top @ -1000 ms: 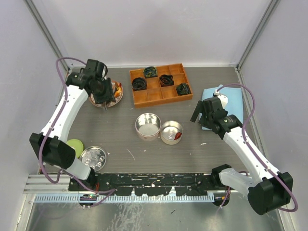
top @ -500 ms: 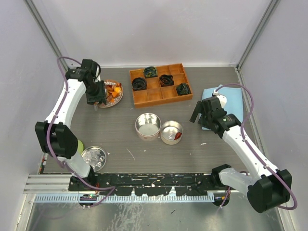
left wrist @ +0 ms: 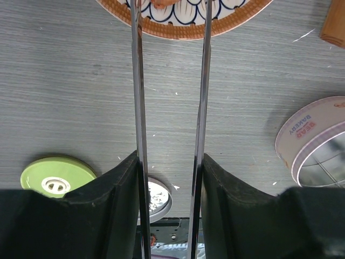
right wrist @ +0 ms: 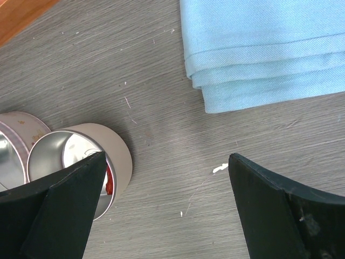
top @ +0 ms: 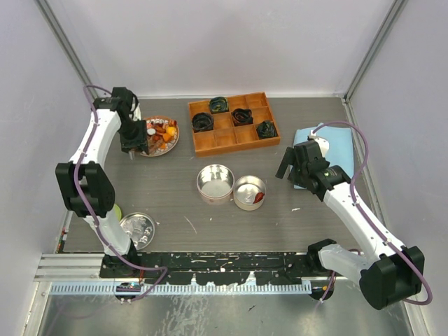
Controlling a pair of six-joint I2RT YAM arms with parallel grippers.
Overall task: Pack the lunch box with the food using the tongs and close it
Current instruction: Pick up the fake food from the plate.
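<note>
The food (top: 163,131), small orange and red chunks, lies on a patterned plate (top: 170,145) at the back left. My left gripper (top: 133,140) hangs over the plate's left edge, shut on the tongs. In the left wrist view the tongs (left wrist: 139,86) run as two thin metal arms, apart, between my fingers (left wrist: 116,189) toward the plate (left wrist: 183,29). The lunch box is two round tins: an empty one (top: 215,183) and a smaller one (top: 249,192) holding a red piece (right wrist: 109,181). My right gripper (top: 289,165) is open above bare table, to the right of the tins.
An orange divided tray (top: 233,122) with dark coiled lumps stands at the back. A folded blue cloth (top: 329,147) lies at the right. A silver lid (top: 137,227) and a green lid (left wrist: 54,175) lie at the near left, beside the left arm's base.
My left arm has swung left and down, carrying the gripper and tongs from over the plate's middle to its left edge. The right arm has stayed put.
</note>
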